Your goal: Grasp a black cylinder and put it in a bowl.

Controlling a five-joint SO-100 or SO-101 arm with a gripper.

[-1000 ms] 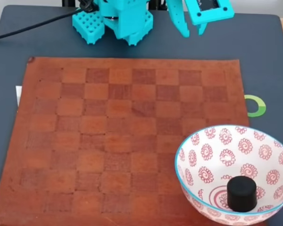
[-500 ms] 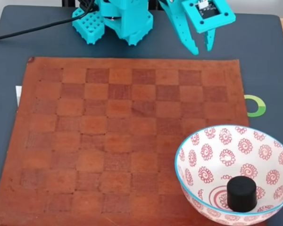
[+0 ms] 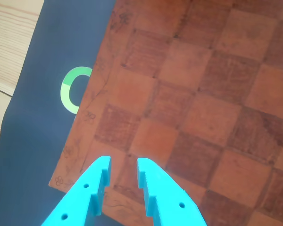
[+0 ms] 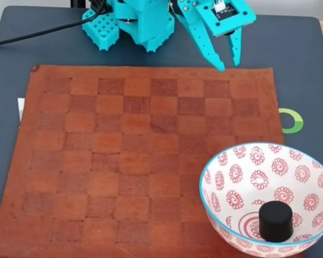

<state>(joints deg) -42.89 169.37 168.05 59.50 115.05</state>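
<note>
The black cylinder (image 4: 275, 221) stands upright inside the bowl (image 4: 312, 161), a white bowl with red flower medallions and a light blue rim at the fixed view's lower right. My turquoise gripper (image 4: 229, 65) hangs far from it, over the back edge of the brown checkerboard mat (image 4: 140, 156), fingers pointing down and slightly apart with nothing between them. In the wrist view the gripper (image 3: 123, 165) enters from the bottom, its two fingertips (image 3: 103, 170) a narrow gap apart above the mat's corner (image 3: 179, 94).
The arm's turquoise base (image 4: 134, 21) sits at the back of the dark table (image 4: 301, 64), with a black cable (image 4: 37, 31) running left. A green ring mark (image 4: 292, 121) lies right of the mat, and the same green ring mark (image 3: 71, 89) shows in the wrist view.
The gripper has swung down and toward the left, from above the back of the table to the mat's back edge. Bowl and cylinder have stayed put.
</note>
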